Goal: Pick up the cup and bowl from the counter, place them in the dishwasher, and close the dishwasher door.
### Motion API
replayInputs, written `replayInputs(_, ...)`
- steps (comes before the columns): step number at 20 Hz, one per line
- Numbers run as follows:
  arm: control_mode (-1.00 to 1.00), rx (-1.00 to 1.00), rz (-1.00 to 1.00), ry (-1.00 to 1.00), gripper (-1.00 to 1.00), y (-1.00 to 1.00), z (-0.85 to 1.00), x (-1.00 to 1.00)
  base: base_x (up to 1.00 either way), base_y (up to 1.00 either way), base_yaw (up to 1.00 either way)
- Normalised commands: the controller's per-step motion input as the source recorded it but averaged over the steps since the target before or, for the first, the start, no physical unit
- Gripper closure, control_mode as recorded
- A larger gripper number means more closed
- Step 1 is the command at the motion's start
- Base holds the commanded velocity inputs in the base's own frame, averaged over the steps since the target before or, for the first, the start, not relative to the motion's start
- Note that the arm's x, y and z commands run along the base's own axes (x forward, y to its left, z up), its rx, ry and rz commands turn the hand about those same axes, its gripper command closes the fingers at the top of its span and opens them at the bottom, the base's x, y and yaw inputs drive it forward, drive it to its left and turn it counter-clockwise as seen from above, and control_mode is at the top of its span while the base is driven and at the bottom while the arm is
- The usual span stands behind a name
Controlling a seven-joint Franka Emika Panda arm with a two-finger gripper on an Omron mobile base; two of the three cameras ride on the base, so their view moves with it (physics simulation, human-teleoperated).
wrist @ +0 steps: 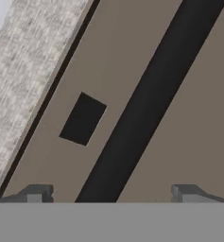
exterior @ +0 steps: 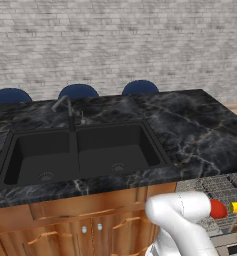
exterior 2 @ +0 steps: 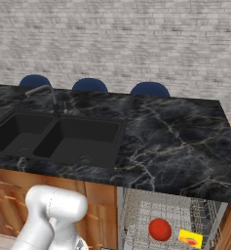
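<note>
Pale brick wall runs behind a black marble counter (exterior 2: 185, 141) with white veins, a black double sink (exterior: 80, 152) sunk into it and brown wooden cabinets (exterior: 85, 227) below.

Both dishes are already off that counter. The bowl (exterior 2: 160, 229), small, round and plain red, sits in the grey wire rack (exterior 2: 151, 212) of the dishwasher (exterior 2: 212, 215), which is pulled out under the counter's right end. The cup (exterior 2: 190, 239), bright yellow, lies just beside the bowl to its right in the same rack, seemingly on its side with its printed side toward the camera. From the left base view the bowl shows at the edge of the arm's white elbow (exterior: 182, 210), with the cup's yellow just past it.

So the loading looks done, and the step in hand is the last one: shutting the dishwasher door. In the hand view the gripper (wrist: 112, 193) has its two grey tips standing wide apart with nothing between them. They face a flat grey-brown panel (wrist: 179, 118) crossed by a dark diagonal band (wrist: 146, 104), with a small dark rectangle (wrist: 83, 118) beside it; this is probably the lowered door, though at this close range I cannot be sure.

The next move calls for getting the hand under or against the door's outer edge and swinging it up toward the cabinet front. The rack must slide fully in first or with the push, or the door will jam against it.

Beyond the counter, three blue chair backs (exterior 2: 150, 89) line the far side.
</note>
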Motion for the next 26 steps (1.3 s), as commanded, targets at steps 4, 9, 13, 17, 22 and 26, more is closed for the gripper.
replayInputs(4, -1.00, 0.00, 0.00, -0.02, -1.00, -0.16, -0.45, 0.03, 0.00, 0.00, 0.00)
replayInputs(9, -1.00, 0.00, 0.00, -0.04, -1.00, -0.08, -0.12, 0.17, 0.00, 0.00, 0.00)
replayInputs(13, -1.00, 0.00, 0.00, -0.04, -1.00, -0.04, 0.00, 0.41, 0.00, 0.00, 0.00)
replayInputs(17, -1.00, 0.00, -0.01, -0.02, -1.00, 0.00, 0.00, 0.45, 0.00, 0.00, 0.00)
replayInputs(22, -1.00, 0.00, 0.00, -0.02, -1.00, 0.00, -0.04, 0.39, 0.00, 0.00, 0.00)
replayInputs(26, -1.00, 0.00, 0.00, -0.04, -1.00, 0.00, 0.00, 0.77, 0.00, 0.00, 0.00)
